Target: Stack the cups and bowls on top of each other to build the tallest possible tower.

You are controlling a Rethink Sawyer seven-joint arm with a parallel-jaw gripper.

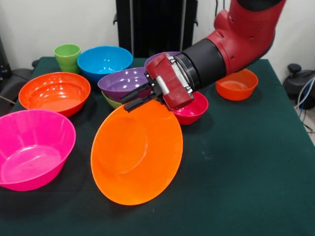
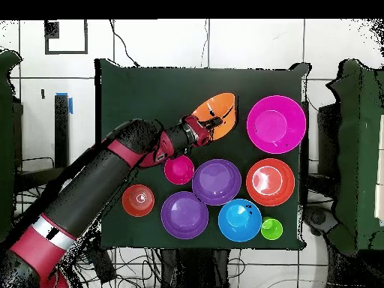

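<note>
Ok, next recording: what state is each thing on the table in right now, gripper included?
gripper: shut on large orange bowl's rim
large orange bowl: tipped up on edge, held
large pink bowl: upright, empty
red-orange bowl: upright, empty
blue bowl: upright, empty
purple bowl: upright, nested in a lime-green bowl
small magenta bowl: upright
small orange bowl: upright, empty
green cup: upright
second purple bowl: upright, empty

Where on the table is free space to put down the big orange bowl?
The green cloth is bare beside the tilted large orange bowl held by the gripper, below the small orange bowl. It is crowded around the purple bowl, blue bowl and large pink bowl.
</note>
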